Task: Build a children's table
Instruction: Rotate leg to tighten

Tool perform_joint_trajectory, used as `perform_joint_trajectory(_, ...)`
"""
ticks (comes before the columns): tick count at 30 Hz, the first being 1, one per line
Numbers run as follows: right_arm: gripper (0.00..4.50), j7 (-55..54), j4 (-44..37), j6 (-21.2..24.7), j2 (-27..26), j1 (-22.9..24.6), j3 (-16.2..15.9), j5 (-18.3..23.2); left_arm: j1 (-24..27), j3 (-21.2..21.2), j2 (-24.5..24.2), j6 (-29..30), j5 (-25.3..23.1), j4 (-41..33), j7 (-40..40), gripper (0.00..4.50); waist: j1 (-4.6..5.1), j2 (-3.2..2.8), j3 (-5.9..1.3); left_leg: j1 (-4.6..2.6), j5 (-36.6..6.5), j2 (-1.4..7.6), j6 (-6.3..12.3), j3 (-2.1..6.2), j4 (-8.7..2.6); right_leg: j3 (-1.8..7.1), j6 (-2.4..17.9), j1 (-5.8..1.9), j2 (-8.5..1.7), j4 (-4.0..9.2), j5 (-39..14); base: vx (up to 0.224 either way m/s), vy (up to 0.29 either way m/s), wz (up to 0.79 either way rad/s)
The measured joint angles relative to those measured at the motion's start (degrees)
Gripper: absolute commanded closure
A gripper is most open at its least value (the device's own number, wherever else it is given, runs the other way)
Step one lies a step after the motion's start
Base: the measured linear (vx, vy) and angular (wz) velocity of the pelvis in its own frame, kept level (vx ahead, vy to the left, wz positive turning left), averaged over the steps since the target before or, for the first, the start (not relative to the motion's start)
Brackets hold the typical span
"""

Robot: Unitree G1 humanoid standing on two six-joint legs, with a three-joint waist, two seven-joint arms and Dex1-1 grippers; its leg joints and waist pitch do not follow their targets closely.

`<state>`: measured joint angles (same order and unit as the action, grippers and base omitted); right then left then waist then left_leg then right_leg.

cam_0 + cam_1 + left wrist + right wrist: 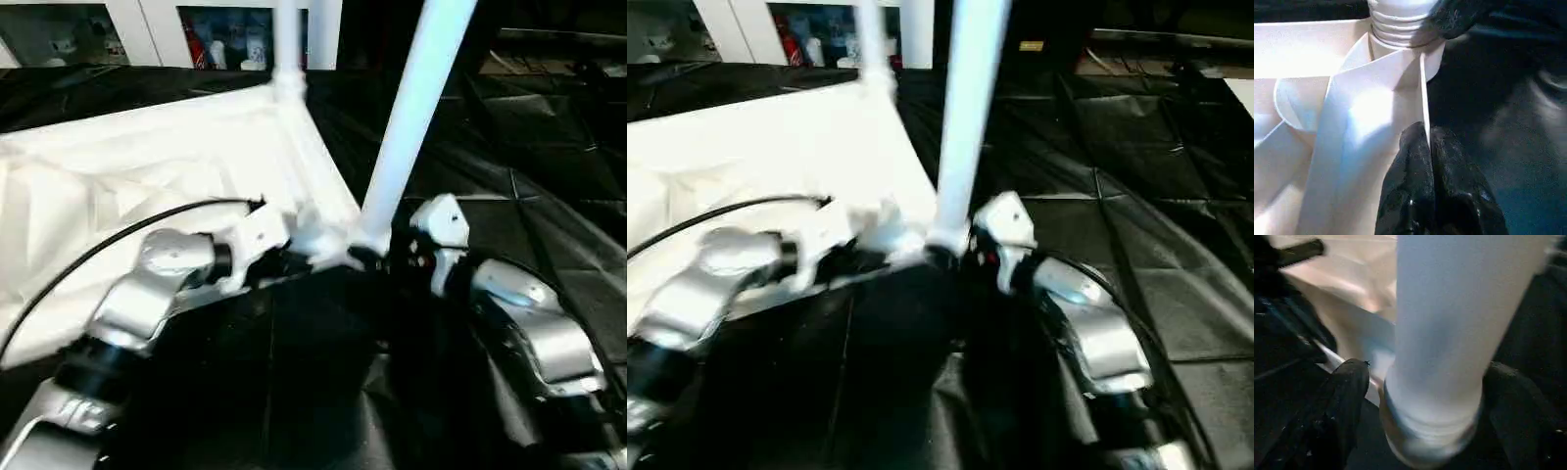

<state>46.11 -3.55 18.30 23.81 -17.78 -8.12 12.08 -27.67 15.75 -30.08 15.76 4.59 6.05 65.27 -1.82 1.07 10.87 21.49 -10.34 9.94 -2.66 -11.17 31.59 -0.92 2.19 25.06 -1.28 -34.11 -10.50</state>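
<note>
White square tabletop (147, 166) lying underside up, ribs showing, on the black-covered surface. One long white tubular leg (416, 108) standing in the near corner socket (1400, 34), leaning slightly. A second leg (287, 44) upright at the far corner.

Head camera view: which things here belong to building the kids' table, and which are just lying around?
Job:
tabletop
near leg
far leg
left gripper
right gripper

Lying about:
black sheet
white cabinet
</note>
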Motion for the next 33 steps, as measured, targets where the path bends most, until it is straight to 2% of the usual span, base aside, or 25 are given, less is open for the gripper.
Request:
perform_joint_trajectory(4, 0.72, 6.4, -1.2, 0.0, 2.1, 0.6, -1.6, 1.9, 1.1, 0.5, -1.8, -0.5, 1.5, -1.4, 4.9, 4.50, -0.28, 0.00, 0.04, 0.00, 0.0, -0.01, -0.01, -0.23, 0.19, 0.03, 0.0, -0.10, -0.15, 0.01, 0.0, 0.000, 0.000, 0.00)
perform_joint_trajectory(12, 0.72, 10.9, -1.3, -1.0, 5.0, 0.1, -3.1, 1.9, 1.2, 0.6, -2.6, -1.2, 2.0, -1.1, 6.3, 4.50, -0.20, 0.07, 0.08, 0.05, 0.0, 0.00, 0.00, -0.26, 0.34, 0.03, 0.0, -0.09, -0.19, -0.10, 0.0, 0.000, 0.000, 0.00)
perform_joint_trajectory(23, 1.70, 11.7, -0.1, -2.3, 5.2, -0.2, -3.1, 1.6, 1.2, 0.6, -2.7, -1.3, 2.0, -0.8, 7.1, 4.50, -0.25, 0.07, 0.08, 0.07, 0.0, 0.01, 0.01, -0.24, 0.70, 0.04, 0.0, -0.09, -0.20, -0.36, 0.0, 0.000, 0.000, 0.00)
perform_joint_trajectory(33, 1.89, 11.8, 0.2, -2.9, 5.1, 0.0, -3.5, 1.7, 1.2, 0.6, -2.7, -1.3, 2.0, -0.5, 7.2, 4.50, -0.23, 0.07, 0.08, 0.06, 0.0, 0.01, 0.01, -0.22, 0.80, 0.05, 0.0, -0.09, -0.20, -0.49, 0.0, 0.000, 0.000, 0.00)
